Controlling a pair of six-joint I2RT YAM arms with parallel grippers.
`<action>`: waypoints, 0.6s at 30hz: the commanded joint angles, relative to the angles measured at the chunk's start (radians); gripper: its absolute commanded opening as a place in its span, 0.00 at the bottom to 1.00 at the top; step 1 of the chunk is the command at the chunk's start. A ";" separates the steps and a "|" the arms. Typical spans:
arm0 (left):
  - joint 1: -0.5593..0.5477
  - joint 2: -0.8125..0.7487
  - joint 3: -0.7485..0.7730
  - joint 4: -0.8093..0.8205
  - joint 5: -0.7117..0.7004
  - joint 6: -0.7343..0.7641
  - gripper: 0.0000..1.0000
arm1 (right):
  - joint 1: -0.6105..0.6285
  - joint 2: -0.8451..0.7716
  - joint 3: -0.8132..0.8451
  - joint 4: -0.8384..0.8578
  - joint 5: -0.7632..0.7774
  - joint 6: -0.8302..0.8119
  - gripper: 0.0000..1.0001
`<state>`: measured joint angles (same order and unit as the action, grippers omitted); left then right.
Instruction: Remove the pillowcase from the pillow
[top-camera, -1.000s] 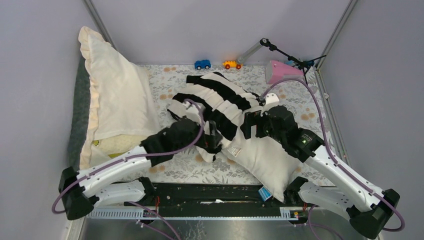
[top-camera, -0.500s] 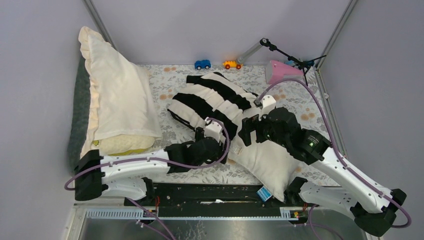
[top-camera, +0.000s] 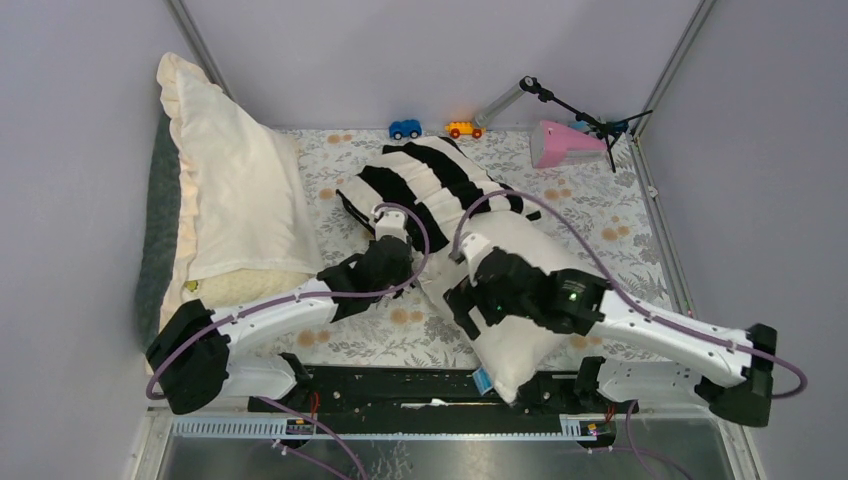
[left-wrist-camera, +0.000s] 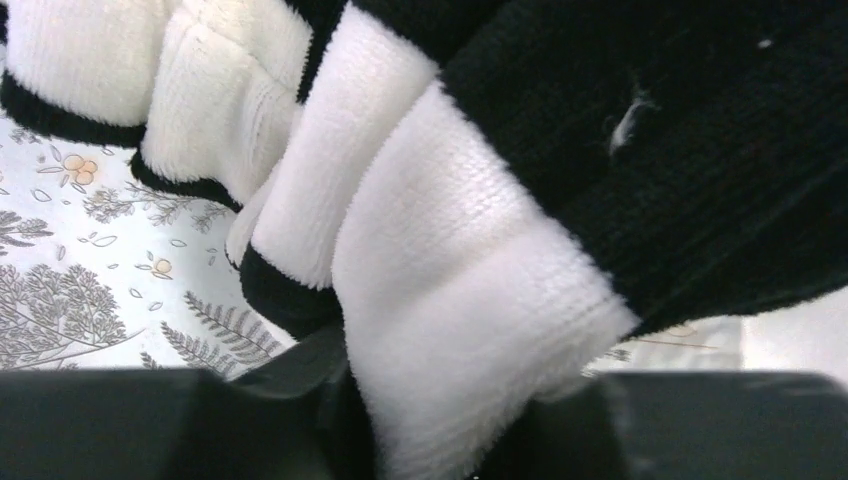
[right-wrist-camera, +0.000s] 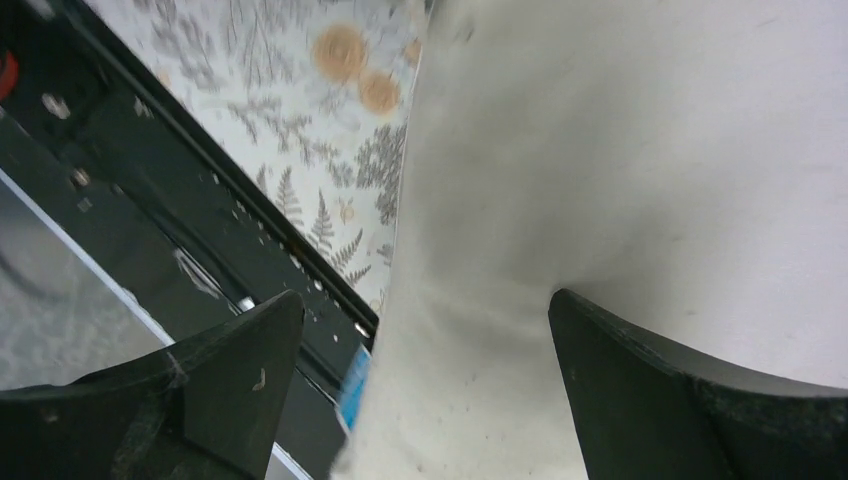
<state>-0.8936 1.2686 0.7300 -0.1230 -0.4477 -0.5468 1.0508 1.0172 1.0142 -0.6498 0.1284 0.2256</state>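
Pillowcase (top-camera: 440, 190) is maybe halfway off: pillow (top-camera: 520, 320) bare at lower center, left gripper (left-wrist-camera: 440, 440) jaws clamped on its hem, right gripper (right-wrist-camera: 425, 330) jaws apart around pillow.

No legible text, numbers or brands in any view. Only candidate: small blue tag (top-camera: 483, 380) on near end of pillow (top-camera: 520, 300), below right gripper (top-camera: 462, 290); too small to read from top cam. Same tag (right-wrist-camera: 352, 385) showed as blue blur betw right gripper's fingers in wrist cam, unreadable. Pillowcase (left-wrist-camera: 450, 250) at left gripper (left-wrist-camera: 430, 440) showed stripes only, no label. Tablecloth (top-camera: 590, 200) had floral print, no lettering.
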 joint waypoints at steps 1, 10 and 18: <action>0.059 -0.055 -0.031 0.111 0.032 0.018 0.19 | 0.159 0.119 0.013 -0.073 0.245 0.023 1.00; 0.086 -0.109 -0.041 0.062 -0.026 0.002 0.08 | 0.175 0.273 -0.017 -0.022 0.606 0.088 0.84; 0.244 -0.172 -0.056 -0.072 -0.044 -0.078 0.00 | -0.029 -0.007 -0.133 0.088 0.620 0.147 0.00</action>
<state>-0.7452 1.1519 0.6865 -0.1516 -0.4133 -0.5926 1.1694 1.2087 0.9459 -0.6044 0.6598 0.3492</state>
